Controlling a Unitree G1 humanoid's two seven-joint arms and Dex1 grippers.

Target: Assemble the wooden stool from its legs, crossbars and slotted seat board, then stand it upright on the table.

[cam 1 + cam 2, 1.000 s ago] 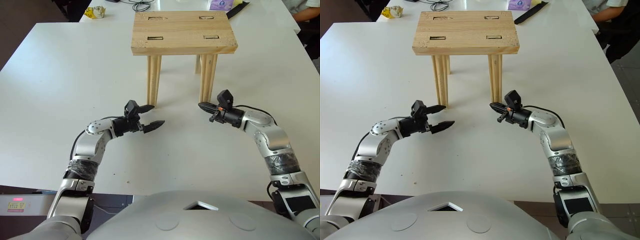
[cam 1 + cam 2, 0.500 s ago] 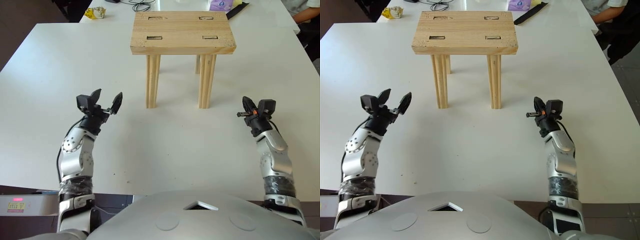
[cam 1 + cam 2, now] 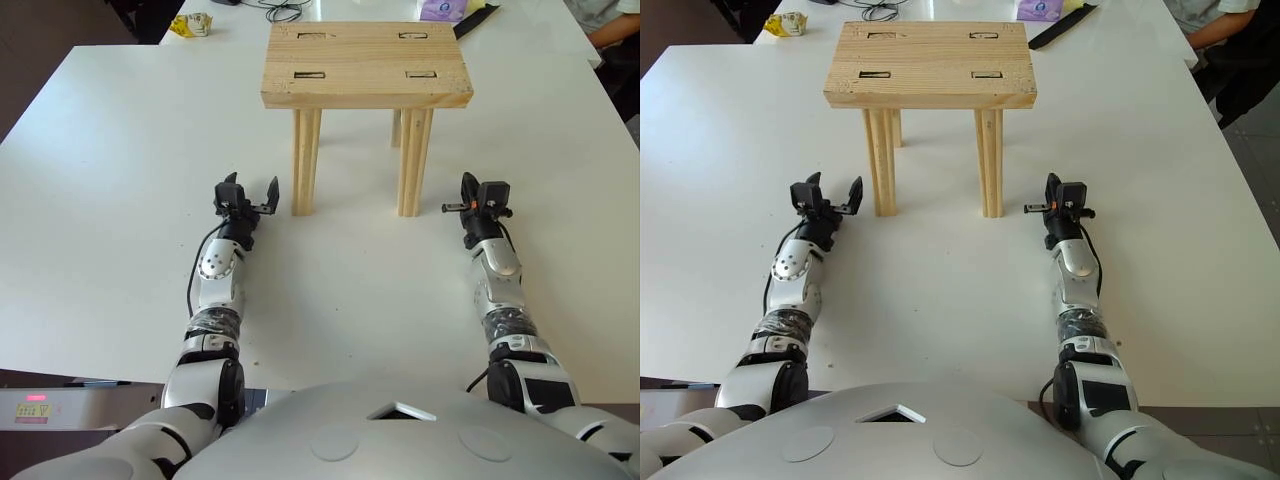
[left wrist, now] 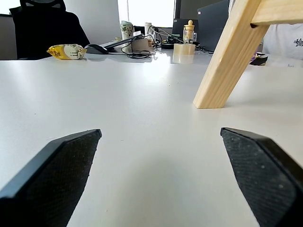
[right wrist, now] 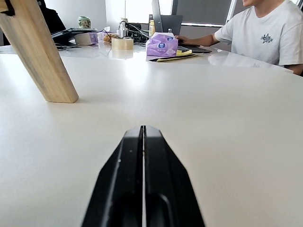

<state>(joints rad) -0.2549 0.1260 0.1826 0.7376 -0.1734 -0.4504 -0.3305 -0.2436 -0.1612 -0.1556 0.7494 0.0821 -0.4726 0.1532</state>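
We hold both out ahead, side by side: left gripper [image 3: 250, 183] spread wide, right gripper [image 3: 467, 183] pressed closed.

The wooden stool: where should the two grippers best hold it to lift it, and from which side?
Probably its two front legs, high under the seat board, each from its outer side: they are slim and upright, and the left gripper and right gripper flank them.

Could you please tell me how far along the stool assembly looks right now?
Done: the pale wooden stool stands upright on the white table, legs under its slotted seat board. In hand: nothing; the left pincer is open, the right pincer shut, both apart from the legs. Left: apparently nothing.
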